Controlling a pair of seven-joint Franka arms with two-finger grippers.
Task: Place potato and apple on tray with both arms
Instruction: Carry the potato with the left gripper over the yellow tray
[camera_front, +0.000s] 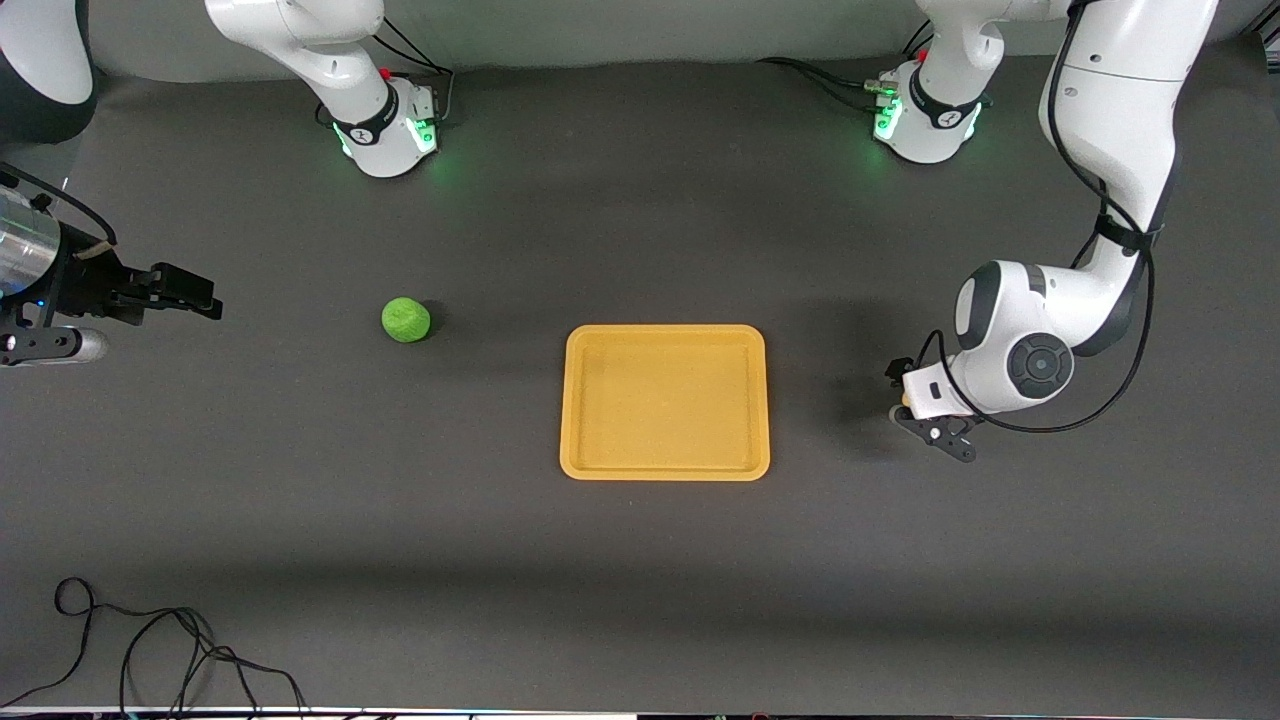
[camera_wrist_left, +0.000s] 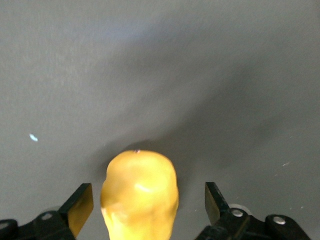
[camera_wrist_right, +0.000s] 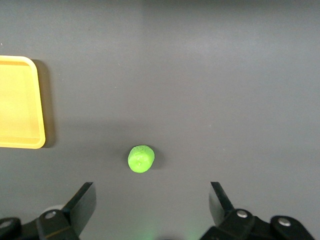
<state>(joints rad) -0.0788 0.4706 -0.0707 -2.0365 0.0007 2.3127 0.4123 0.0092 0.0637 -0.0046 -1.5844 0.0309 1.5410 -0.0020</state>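
Observation:
The yellow-orange potato (camera_wrist_left: 140, 192) lies on the dark table toward the left arm's end, beside the tray. My left gripper (camera_wrist_left: 149, 200) is low around it and open, with a gap between each fingertip and the potato. In the front view the left gripper (camera_front: 930, 425) sits under its wrist and hides most of the potato. The green apple (camera_front: 406, 320) lies toward the right arm's end, beside the tray (camera_front: 665, 472). My right gripper (camera_front: 190, 292) is open and empty, up in the air near the table's end. Its wrist view shows the apple (camera_wrist_right: 141, 159) and a corner of the tray (camera_wrist_right: 22, 144).
A black cable (camera_front: 150, 650) lies coiled near the front edge at the right arm's end. The two arm bases (camera_front: 385, 135) stand at the table's back edge. The tray holds nothing.

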